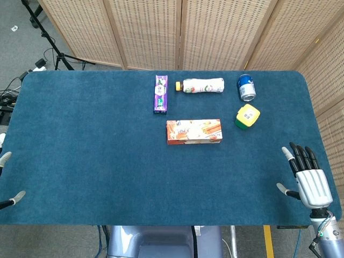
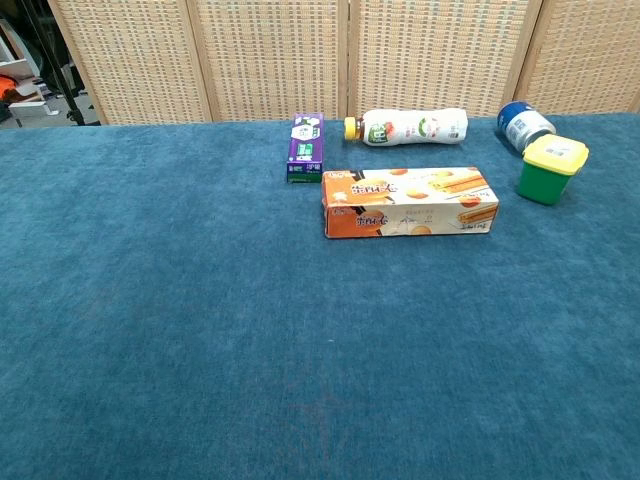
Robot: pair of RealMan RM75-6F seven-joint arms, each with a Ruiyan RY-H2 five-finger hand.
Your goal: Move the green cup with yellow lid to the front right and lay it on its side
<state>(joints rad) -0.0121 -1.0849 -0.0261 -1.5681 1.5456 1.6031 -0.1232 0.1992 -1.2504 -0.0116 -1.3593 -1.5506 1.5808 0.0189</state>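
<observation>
A lab or studio: woven folding screens (image 1: 183, 32) wall off a blue-carpeted counter (image 1: 97, 156), with tripod legs (image 1: 51, 40) and cables (image 1: 11, 94) on the floor.

Orange snack box (image 1: 194, 131) mid-table, purple box (image 1: 160, 93) behind it, white bottle (image 1: 202, 85) lying down, blue can (image 1: 246, 87) tipped over

Only three fingertips of the left hand (image 1: 5, 158) show at the head view's left edge

One green cup (image 1: 246, 116), one bottle (image 1: 202, 85), one can (image 1: 246, 87), seemingly two boxes (image 1: 194, 131).
</observation>
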